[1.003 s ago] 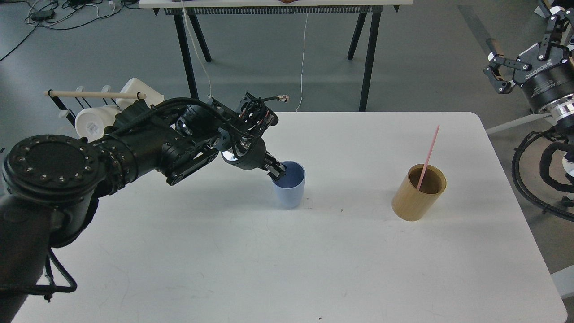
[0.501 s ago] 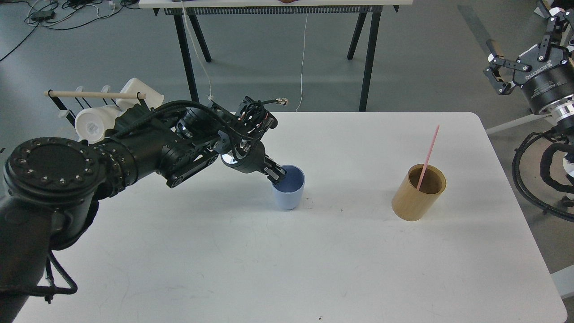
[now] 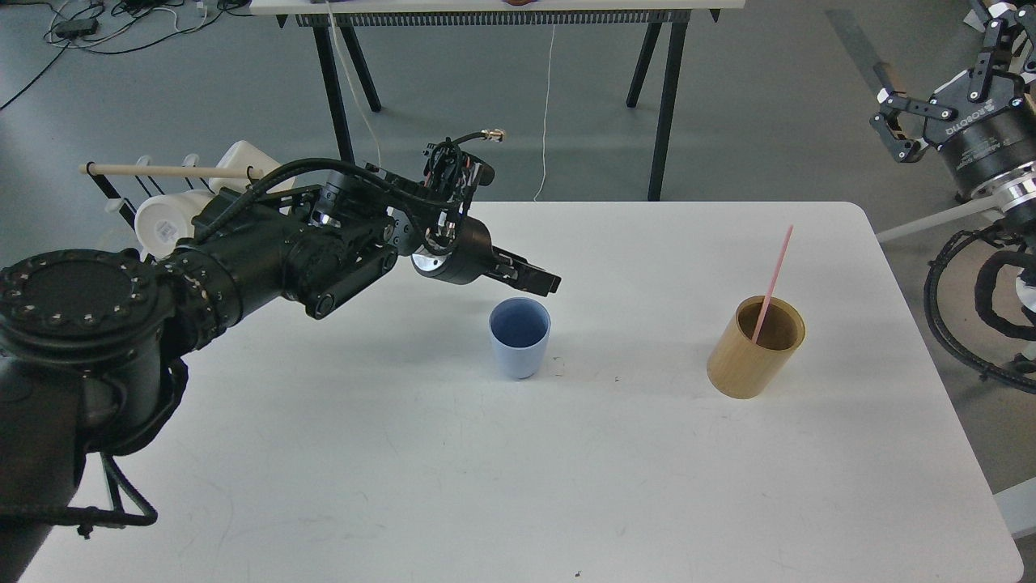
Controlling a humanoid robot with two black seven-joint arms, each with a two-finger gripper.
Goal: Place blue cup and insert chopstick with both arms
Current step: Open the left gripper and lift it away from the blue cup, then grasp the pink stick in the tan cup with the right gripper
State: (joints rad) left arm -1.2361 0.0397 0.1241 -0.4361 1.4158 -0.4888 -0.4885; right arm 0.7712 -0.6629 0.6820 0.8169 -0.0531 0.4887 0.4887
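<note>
the white table [image 3: 405, 486] carries everything. the left arm [image 3: 267, 251] reaches in over it, its claw [image 3: 544, 282] hanging just above and behind the blue cup [image 3: 520, 337], clear of the rim, gripping nothing; whether its jaws are parted i cannot tell. the cup stands upright below the claw. well to the claw's right, a tan wooden holder [image 3: 756, 346] holds the pink chopstick [image 3: 773, 282], leaning. the right claw [image 3: 931, 109] hangs off the table's far right, fingers spread, empty.

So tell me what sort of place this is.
Probably a robotics lab or workshop, not a home. A bare white table stands on a grey floor, loose cables trail across that floor, and a trestle-legged workbench stands behind.
</note>
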